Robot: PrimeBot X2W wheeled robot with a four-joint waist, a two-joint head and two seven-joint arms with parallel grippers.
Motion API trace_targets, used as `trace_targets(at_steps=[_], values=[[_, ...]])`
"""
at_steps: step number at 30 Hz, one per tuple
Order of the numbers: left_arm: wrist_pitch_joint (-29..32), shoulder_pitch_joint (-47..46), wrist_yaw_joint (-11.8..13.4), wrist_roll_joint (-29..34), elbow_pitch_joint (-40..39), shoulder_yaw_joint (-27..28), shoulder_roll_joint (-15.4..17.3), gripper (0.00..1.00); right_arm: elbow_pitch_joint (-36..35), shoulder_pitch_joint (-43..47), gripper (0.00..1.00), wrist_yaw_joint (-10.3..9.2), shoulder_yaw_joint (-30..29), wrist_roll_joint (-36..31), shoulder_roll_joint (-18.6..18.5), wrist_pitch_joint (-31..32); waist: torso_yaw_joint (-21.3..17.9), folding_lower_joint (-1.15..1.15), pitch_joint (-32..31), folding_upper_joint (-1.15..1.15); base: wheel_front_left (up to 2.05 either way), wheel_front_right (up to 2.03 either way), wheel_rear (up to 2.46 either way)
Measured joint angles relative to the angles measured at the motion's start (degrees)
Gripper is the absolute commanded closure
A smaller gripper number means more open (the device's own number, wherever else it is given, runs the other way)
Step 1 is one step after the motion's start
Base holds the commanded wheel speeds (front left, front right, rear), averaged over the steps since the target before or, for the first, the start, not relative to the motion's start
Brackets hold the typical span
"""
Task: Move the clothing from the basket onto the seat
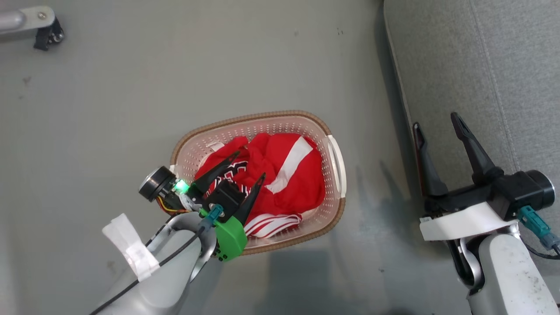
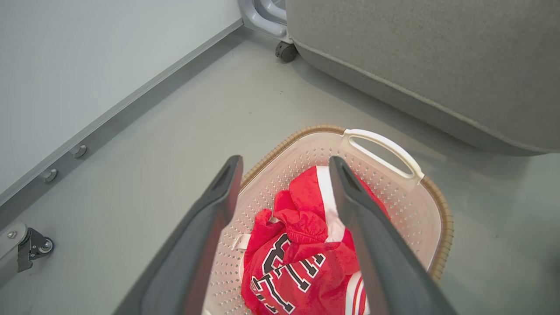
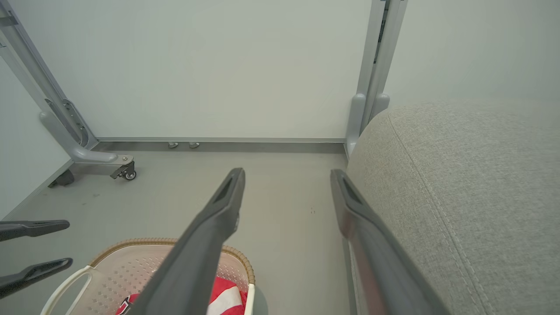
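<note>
Head view: clothing (image 1: 302, 183) heaped in the basket (image 1: 280, 115) on the floor (image 1: 131, 87), the seat (image 1: 481, 65) just beside. Left gripper (image 1: 251, 163) over the heap, jaws apart, empty. Left wrist view: clothing seen between the jaws. Right wrist view: right gripper (image 3: 286, 172) spread wide, empty, beside the seat.

Clothing (image 1: 284, 175): red, white stripe, navy white-edged letters. Basket (image 1: 337, 164): cream, perforated, brown woven rim. Seat (image 1: 481, 78): grey.
</note>
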Motion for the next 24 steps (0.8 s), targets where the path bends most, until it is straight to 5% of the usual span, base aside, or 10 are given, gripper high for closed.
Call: trace_targets(at_steps=[10,16,24], values=[[0.0,-12.9,-0.1,6.7,16.9,-15.9,0.5,0.0,-2.3,-3.1,0.0,0.0,0.5,-1.5,-0.3,0.0,-1.6,0.0,9.0,0.0,0.0,0.0,0.0],[0.2,-19.6,-0.2,4.3,26.3,-25.8,-1.8,0.0,-2.7,-5.1,0.0,0.03,0.7,-2.3,-0.4,0.0,-2.8,0.01,13.4,0.0,0.0,0.0,0.0],[2.2,-24.6,-0.2,-0.5,33.6,-32.5,-2.7,0.0,-2.5,-6.6,0.0,0.03,2.0,-1.8,0.8,0.0,-5.2,0.01,17.6,0.0,0.0,0.0,0.0]])
